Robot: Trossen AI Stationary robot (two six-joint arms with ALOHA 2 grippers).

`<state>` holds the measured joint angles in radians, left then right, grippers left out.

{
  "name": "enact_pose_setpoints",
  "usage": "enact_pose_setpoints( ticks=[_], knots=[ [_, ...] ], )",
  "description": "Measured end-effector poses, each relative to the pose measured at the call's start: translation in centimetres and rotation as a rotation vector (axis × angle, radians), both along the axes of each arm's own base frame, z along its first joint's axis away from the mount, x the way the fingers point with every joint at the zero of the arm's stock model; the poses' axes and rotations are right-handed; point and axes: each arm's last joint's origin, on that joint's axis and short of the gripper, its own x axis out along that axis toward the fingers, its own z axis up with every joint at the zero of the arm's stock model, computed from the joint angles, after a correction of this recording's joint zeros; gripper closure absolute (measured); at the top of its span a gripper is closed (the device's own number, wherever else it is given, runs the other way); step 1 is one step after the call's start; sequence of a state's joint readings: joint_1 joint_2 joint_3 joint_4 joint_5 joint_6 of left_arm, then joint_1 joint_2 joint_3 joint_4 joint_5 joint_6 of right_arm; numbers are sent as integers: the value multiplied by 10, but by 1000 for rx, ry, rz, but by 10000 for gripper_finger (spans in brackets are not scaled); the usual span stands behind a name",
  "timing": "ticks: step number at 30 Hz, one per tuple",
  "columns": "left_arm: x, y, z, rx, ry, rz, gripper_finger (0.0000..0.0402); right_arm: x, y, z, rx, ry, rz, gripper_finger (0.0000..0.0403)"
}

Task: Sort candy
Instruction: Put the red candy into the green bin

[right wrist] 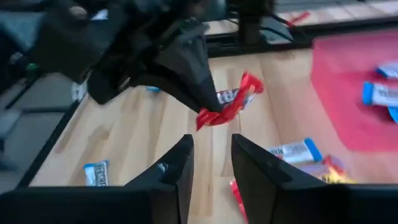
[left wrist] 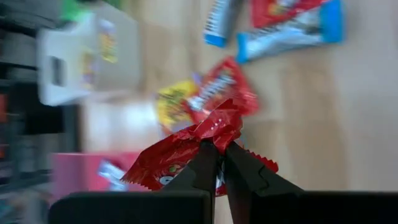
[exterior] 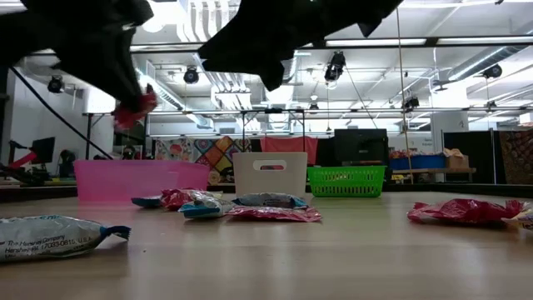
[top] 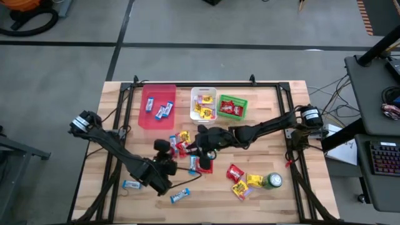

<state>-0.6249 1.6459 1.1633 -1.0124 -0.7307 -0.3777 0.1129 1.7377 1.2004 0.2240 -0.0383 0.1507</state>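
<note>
A red candy packet (left wrist: 186,152) hangs in the air with my left gripper (left wrist: 219,163) shut on it; it also shows in the right wrist view (right wrist: 231,102) and in the low view (exterior: 133,108). My left gripper (top: 167,150) is left of the table's middle. My right gripper (right wrist: 211,165) is open with nothing between its fingers, and it faces the left gripper from the right (top: 201,147). More candy (top: 187,153) lies flat on the table below both grippers. The pink tray (top: 157,112), white bin (top: 203,94) and green bin (top: 232,98) stand along the far edge. My left gripper pinches the red packet between its two fingertips at a crumpled part (left wrist: 219,132) near the packet's middle. The fingers slant downward. The packet is lifted clear of the table, and its ends stick out on both sides of the fingertips.
Blue-and-silver bars (top: 132,184) (top: 180,196) lie near the front left. Red and yellow packets (top: 240,182) and a green can (top: 273,181) sit at the front right. The pink tray holds blue bars, the white bin yellow packets, the green bin red ones.
</note>
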Motion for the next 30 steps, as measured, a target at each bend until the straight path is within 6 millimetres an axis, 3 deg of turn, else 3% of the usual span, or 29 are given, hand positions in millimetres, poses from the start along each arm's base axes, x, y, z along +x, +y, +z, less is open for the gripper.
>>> enact_pose_setpoints(
  ticks=[8,17,30],
  knots=[
    [16,2,-18,116,-49,33,401,0,-8,-1,112,-9,-338,266],
    [31,4,-22,96,-97,26,401,-2,-7,-4,198,0,-372,228],
    [51,7,-12,158,-197,-69,400,-5,3,-10,244,2,-364,227]
  ],
)
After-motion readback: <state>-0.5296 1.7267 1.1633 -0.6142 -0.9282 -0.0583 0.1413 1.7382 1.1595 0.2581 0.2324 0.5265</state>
